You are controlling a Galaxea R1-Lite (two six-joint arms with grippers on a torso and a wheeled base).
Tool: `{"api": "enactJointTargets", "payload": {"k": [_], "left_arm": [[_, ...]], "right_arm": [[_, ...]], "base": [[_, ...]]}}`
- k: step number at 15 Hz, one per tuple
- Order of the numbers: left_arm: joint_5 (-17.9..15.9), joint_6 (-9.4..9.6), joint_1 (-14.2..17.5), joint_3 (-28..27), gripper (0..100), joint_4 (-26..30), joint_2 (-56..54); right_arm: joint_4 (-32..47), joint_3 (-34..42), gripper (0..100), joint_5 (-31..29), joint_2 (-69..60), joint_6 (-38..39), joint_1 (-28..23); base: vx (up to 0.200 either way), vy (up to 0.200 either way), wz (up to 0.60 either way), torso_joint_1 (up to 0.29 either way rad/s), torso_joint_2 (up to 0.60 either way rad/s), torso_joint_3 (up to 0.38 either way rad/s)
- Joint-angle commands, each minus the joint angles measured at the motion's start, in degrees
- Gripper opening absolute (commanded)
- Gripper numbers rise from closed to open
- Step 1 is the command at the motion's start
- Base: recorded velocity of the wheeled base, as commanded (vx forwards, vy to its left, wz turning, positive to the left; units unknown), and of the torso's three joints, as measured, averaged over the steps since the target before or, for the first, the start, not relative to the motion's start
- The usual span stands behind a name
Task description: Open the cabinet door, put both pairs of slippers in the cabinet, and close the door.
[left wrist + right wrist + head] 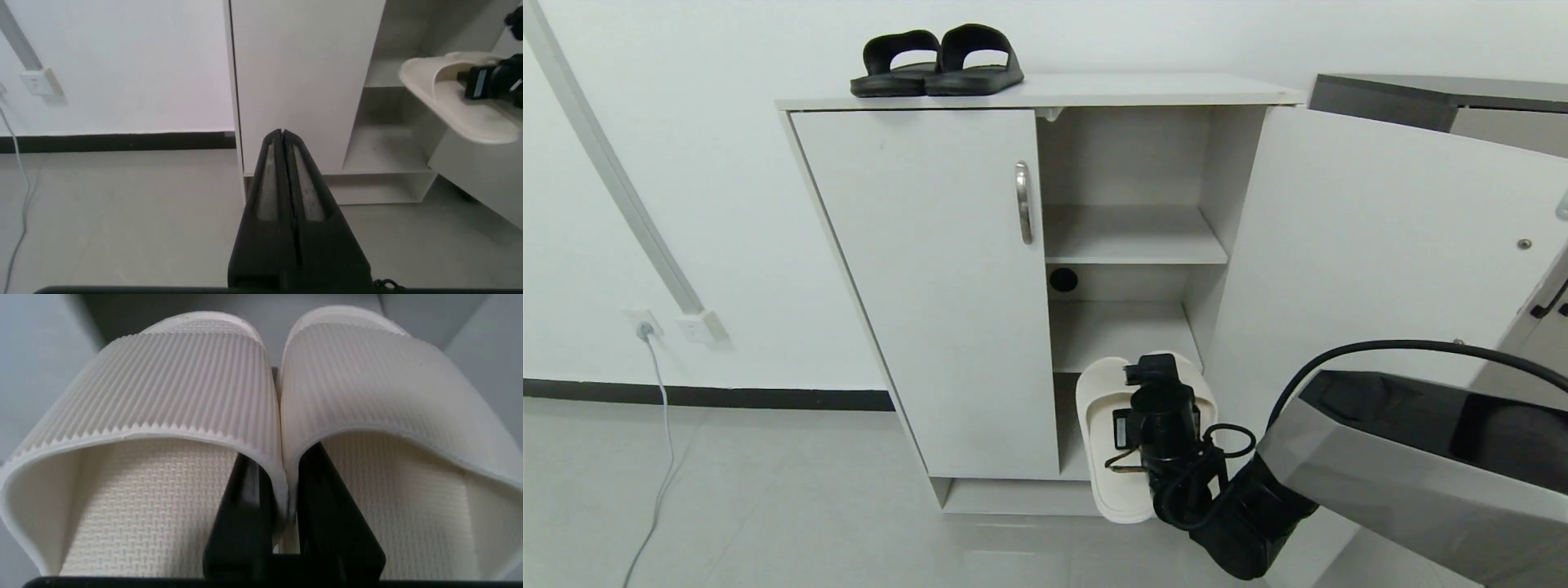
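A white cabinet (931, 286) stands against the wall, its right door (1372, 261) swung open and its left door shut. A pair of black slippers (937, 62) lies on the cabinet top. My right gripper (280, 531) is shut on the pair of white slippers (1107, 433), pinching their two inner straps (278, 416) together, and holds them in the air in front of the open lower compartment (1123, 331). The white slippers (462, 90) show at the cabinet opening in the left wrist view. My left gripper (282, 143) is shut on nothing, well above the floor before the closed left door.
The open side has a middle shelf (1131, 237) and a lower shelf, both bare. A power cord (658, 441) runs from a wall socket down the floor at the left. A grey unit (1437, 102) stands behind the open door at the right.
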Motion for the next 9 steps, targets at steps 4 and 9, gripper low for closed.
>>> {"api": "enactJointTargets", "payload": {"k": [4,9], "left_arm": [[-0.26,0.00,-0.01,0.00,0,0.02,0.10],[-0.26,0.00,-0.01,0.00,0,0.02,0.10]], "right_arm": [[-0.07,-1.20,0,0.06,4.04,0.15,-0.14],[-0.07,-1.38,0,0.06,4.83,0.24,-0.23]], "base": [[0.000,0.000,0.00,0.000,0.00,0.000],[0.000,0.000,0.00,0.003,0.00,-0.118]]}}
